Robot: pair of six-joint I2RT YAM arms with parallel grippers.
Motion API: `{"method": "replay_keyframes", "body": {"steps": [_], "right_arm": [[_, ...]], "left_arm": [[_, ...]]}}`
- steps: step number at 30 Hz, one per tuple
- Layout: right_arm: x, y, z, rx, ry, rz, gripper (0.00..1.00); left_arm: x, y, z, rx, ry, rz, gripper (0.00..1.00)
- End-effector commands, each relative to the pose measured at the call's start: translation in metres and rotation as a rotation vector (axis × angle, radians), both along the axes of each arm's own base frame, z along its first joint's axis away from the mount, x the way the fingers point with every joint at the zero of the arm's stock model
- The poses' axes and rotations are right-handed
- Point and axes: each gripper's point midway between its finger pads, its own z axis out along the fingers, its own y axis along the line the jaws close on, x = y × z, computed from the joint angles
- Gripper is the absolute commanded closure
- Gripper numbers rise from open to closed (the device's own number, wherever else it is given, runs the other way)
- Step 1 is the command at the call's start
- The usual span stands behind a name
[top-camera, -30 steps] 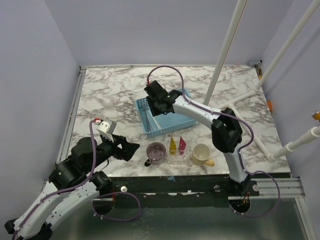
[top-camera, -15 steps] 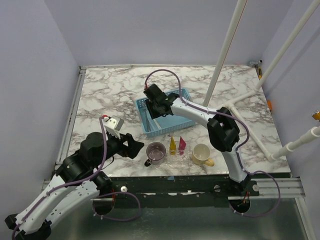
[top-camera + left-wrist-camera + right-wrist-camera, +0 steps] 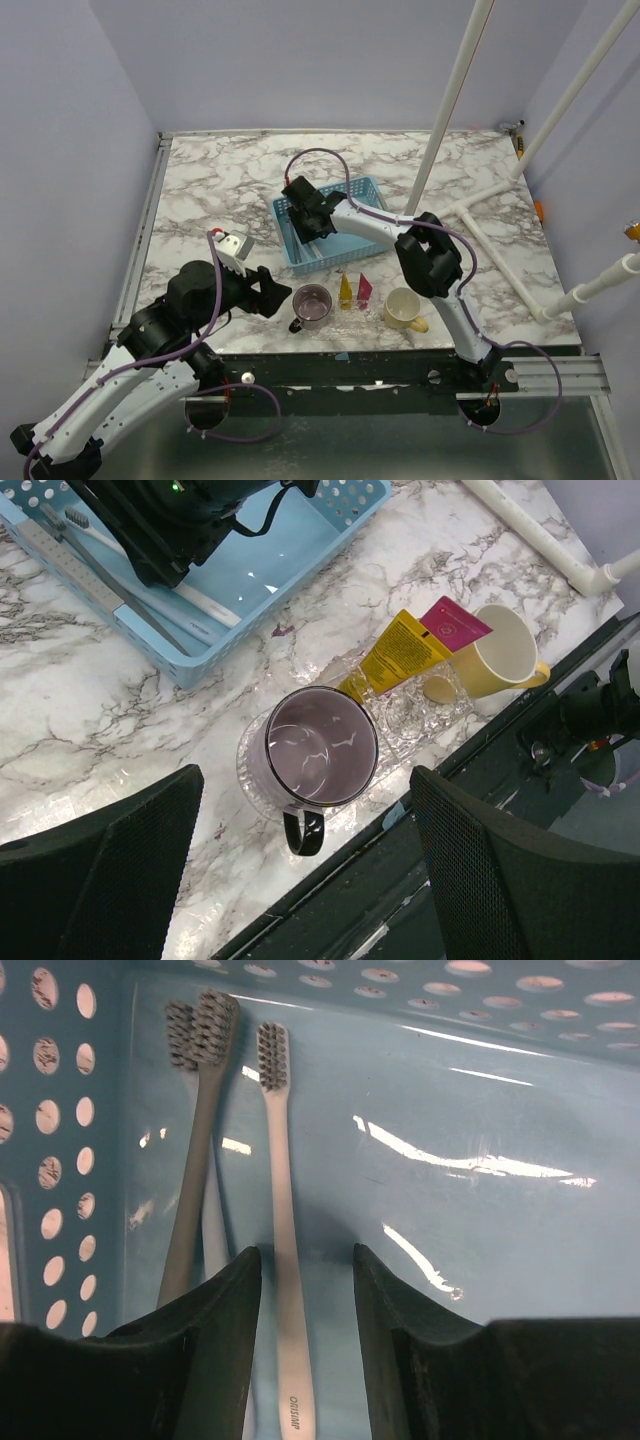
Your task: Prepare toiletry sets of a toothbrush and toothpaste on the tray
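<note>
Three toothbrushes lie along the left wall of the blue basket (image 3: 480,1120). A white toothbrush (image 3: 275,1160) has its handle between the spread fingers of my right gripper (image 3: 306,1260), which is open and low in the basket (image 3: 345,235); a grey toothbrush (image 3: 195,1150) lies to its left over a pale one. The yellow toothpaste tube (image 3: 400,650) and the pink tube (image 3: 452,625) stand upright in the clear glass tray (image 3: 405,720), crimped ends up. My left gripper (image 3: 305,780) is wide open and empty above the purple mug (image 3: 320,745).
The purple mug (image 3: 312,305) sits at the tray's left end, handle toward the table's front edge. A cream mug (image 3: 403,308) stands right of the tubes. White pipes (image 3: 455,95) rise at the right and back. The table's front edge (image 3: 330,880) lies just under my left gripper.
My left arm has moved slightly right toward the purple mug. My right gripper has moved lower inside the basket, and its jaws have spread slightly.
</note>
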Motion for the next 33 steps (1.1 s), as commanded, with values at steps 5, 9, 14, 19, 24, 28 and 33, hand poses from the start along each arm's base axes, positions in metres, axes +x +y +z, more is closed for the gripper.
{"method": "replay_keyframes", "body": {"steps": [5, 9, 14, 19, 24, 28, 33], "right_arm": [[0.006, 0.003, -0.016, -0.028, 0.011, 0.013, 0.57], [0.006, -0.001, -0.023, -0.058, 0.011, 0.015, 0.63], [0.003, -0.005, -0.027, -0.077, 0.022, 0.02, 0.75], [-0.001, -0.005, -0.03, -0.074, 0.037, 0.027, 0.92], [0.0, -0.004, -0.025, -0.061, 0.033, 0.017, 0.99], [0.006, -0.004, -0.009, -0.048, -0.006, -0.007, 0.99], [0.013, -0.002, 0.02, -0.008, -0.066, -0.022, 0.99]], "left_arm": [[0.001, -0.001, 0.003, -0.012, -0.019, -0.009, 0.16], [0.001, -0.001, 0.003, -0.011, -0.02, -0.006, 0.16], [0.0, 0.0, 0.004, -0.013, -0.025, -0.006, 0.16], [0.0, 0.001, 0.006, -0.018, -0.03, -0.001, 0.16], [0.001, 0.002, 0.006, -0.018, -0.033, 0.003, 0.16], [0.0, 0.002, 0.006, -0.02, -0.032, 0.005, 0.16], [0.0, 0.002, 0.006, -0.022, -0.029, 0.006, 0.16]]}}
